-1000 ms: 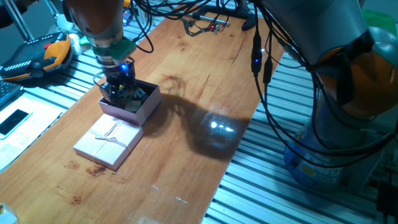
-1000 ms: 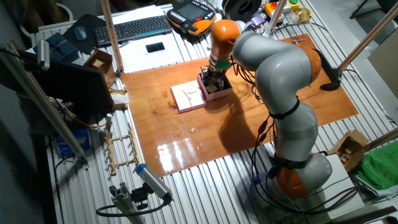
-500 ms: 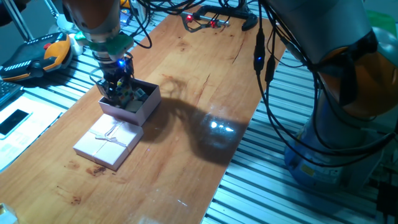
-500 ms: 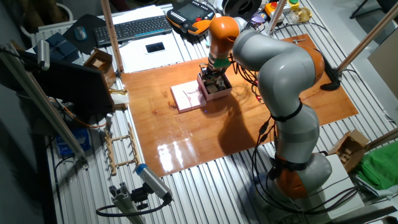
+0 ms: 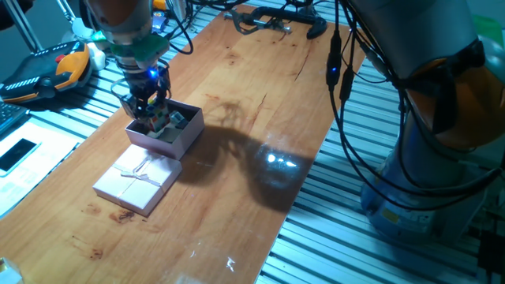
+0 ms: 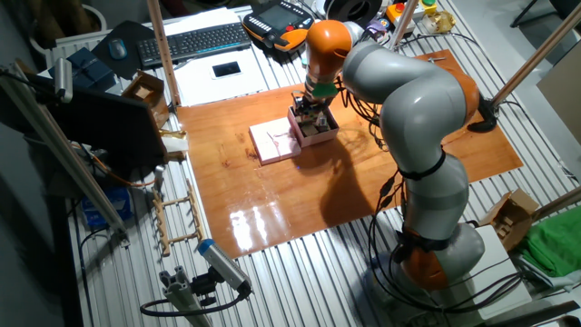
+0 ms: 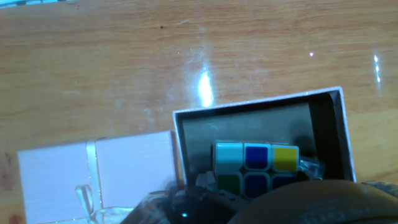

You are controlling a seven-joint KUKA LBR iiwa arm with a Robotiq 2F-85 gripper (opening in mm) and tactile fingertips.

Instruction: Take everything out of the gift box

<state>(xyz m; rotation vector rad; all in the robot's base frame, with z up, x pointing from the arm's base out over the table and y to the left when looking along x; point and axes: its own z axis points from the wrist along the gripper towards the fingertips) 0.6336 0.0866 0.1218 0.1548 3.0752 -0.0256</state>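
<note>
Tool (image 5: 150, 115) grips puzzle cube (image 7: 255, 169) — just above gift box (image 5: 177, 136).

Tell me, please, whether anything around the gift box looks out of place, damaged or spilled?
Nothing stands out. The gift box sits upright and open on the table, its lid lies flat beside it, and the puzzle cube is held above the box in the gripper.

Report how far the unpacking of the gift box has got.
Done: the lid is off and lies on the table beside the gift box. In hand: the gripper is shut on the puzzle cube, just above the box's opening, not yet set down outside. Left: place it on the table, then clear anything else inside; the rest of the interior is hidden.
</note>
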